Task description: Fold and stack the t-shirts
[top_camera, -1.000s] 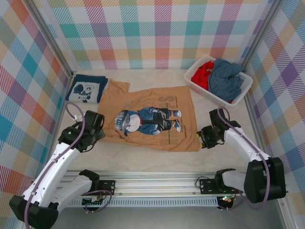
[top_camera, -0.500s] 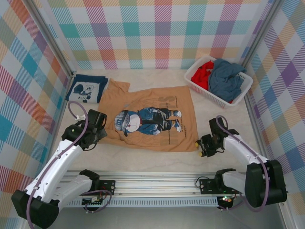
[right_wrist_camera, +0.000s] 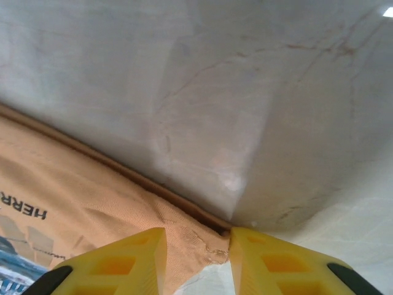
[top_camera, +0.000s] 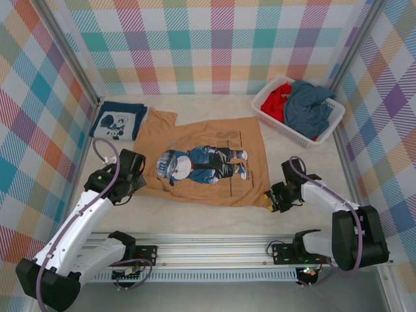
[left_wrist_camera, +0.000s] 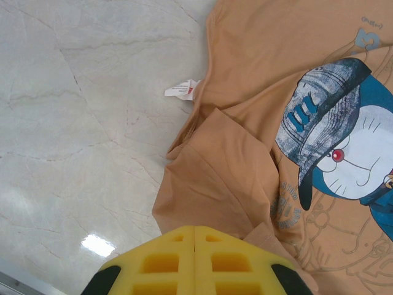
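tan t-shirt [top_camera: 195, 135] — flat on table [top_camera: 195, 219]

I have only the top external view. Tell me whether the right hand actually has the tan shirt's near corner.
Observer: Not gripped. On the right wrist camera the right hand is open, and the hem corner of the tan t-shirt lies in the gap between its fingers.
Operator: Now report the left hand.
Observer: The left hand is shut, fingers pressed together over a folded-over sleeve; I cannot tell whether cloth is pinched.
Operator: Name anything small near it.
Observer: A white label sticks out from the shirt's edge onto the table.
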Robot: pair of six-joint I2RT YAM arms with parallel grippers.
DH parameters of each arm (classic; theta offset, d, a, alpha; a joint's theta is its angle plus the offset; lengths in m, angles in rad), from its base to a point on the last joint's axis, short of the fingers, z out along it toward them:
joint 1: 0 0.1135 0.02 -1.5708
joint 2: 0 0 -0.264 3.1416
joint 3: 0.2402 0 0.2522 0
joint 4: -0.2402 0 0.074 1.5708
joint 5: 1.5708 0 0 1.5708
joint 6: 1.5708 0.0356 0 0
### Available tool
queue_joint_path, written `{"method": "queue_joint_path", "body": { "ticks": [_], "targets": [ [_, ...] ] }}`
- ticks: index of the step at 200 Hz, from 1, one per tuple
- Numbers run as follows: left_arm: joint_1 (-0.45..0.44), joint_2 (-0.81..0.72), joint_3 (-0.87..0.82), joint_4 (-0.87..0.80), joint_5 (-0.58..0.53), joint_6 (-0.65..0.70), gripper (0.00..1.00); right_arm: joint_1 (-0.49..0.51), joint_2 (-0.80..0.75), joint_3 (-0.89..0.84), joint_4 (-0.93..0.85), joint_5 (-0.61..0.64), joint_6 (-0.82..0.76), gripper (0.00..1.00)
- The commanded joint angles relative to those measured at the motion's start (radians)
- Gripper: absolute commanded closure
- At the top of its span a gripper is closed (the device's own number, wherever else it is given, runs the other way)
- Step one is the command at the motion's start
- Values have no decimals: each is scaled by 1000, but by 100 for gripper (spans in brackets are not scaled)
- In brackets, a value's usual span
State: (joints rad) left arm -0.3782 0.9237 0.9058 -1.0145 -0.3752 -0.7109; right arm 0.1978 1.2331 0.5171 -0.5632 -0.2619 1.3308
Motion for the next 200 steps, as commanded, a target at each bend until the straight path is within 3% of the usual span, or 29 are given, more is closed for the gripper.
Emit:
{"method": "queue_joint_path", "body": {
  "ticks": [1, 30, 133, 174, 200],
  "targets": [
    [-7, -2, 21, 2, 10, -3, 100, 9, -47, 34, -96, 36, 6, 62],
    [-7, -2, 22, 7, 10, -5, 100, 10, -89, 65, -154, 44, -4, 58],
    [-10, -2, 24, 20, 18, -5, 100, 70, 12, 0, -48, 45, 73, 56],
    [-14, -7, 33, 17, 20, -5, 100, 68, 65, 9, -7, 84, 45, 69],
    [-16, -13, 30, 49, 40, 4, 100, 72, 79, 41, 35, 112, -10, 95]
  ]
}}
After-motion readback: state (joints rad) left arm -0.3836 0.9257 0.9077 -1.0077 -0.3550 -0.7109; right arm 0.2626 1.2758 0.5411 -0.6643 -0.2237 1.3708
